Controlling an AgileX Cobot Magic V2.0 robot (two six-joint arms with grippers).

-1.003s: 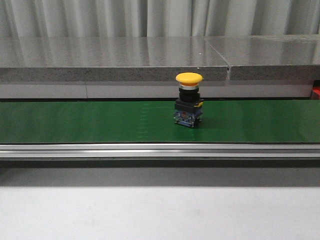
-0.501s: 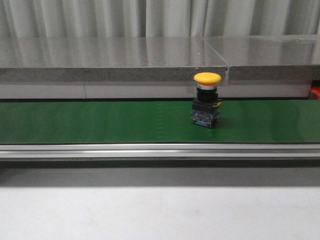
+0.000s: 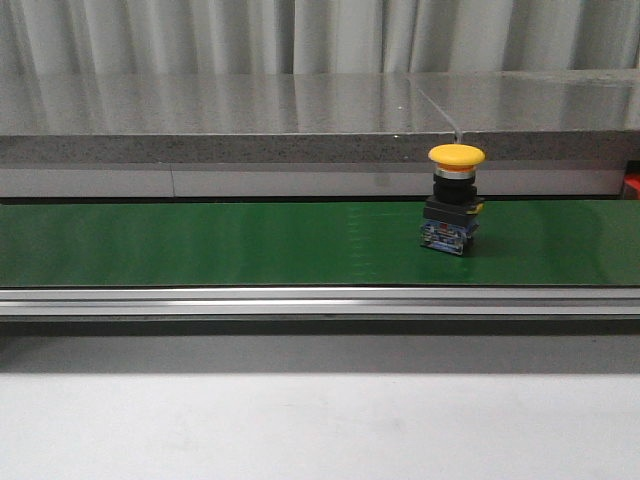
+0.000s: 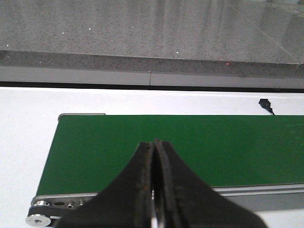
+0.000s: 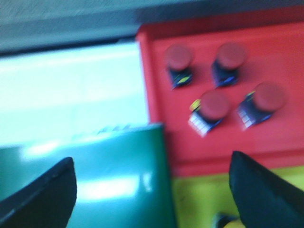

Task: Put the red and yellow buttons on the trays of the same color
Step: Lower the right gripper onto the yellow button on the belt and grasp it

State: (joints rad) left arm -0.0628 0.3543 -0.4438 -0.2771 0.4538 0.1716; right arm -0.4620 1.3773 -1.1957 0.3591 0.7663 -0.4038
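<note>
A yellow button with a black and blue base stands upright on the green conveyor belt, right of centre in the front view. No gripper shows in that view. In the left wrist view my left gripper is shut with nothing in it, over the belt's near edge. The blurred right wrist view has my right gripper open wide over the belt's end. Beside it lie a red tray holding several red buttons and a yellow tray.
A grey stone ledge runs behind the belt, with curtains above. A metal rail and white table lie in front. A small black sensor sits on the white surface beyond the belt. A red edge shows at far right.
The yellow button has travelled to the right along the belt, from about the middle to right of centre.
</note>
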